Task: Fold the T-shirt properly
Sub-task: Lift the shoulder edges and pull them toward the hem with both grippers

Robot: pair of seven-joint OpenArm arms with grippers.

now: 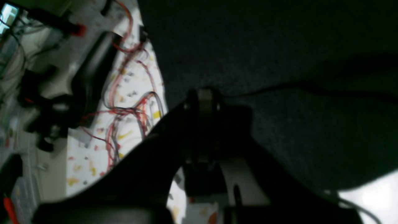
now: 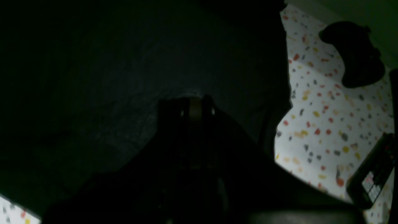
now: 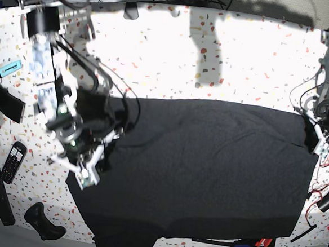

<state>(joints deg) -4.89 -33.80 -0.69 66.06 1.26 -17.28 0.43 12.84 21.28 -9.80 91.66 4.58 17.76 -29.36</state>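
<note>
A: Shirt position first. The T-shirt [image 3: 206,171] lies spread over the speckled table [image 3: 158,55], dark plain side up, filling most of the near half from the left of the base view to the right. No print visible.

B: Edges?

A: Far edge runs fairly straight. Near edge drops toward the table's front, with a lobe of cloth at lower left. Light wrinkles across the middle.

B: Right gripper [image 3: 84,174]?

A: At the shirt's edge on the base view's left. Jaws together. Its wrist view is mostly dark fabric, right up against the fingers [image 2: 194,109]; whether cloth is actually pinched, cannot tell.

B: Left gripper [image 3: 315,142]?

A: At the opposite edge, base view's right. Jaws together as well. Wrist view shows the fingers [image 1: 203,102] against the dark cloth, with a thin fold line running off to the side. Pinch on cloth not confirmed there either.

B: Other items?

A: Calculator [image 3: 12,161] and black handle-shaped object [image 3: 42,219] on the table, off the shirt, near the right arm. Red and black wires [image 1: 124,109] beside the left arm.
</note>
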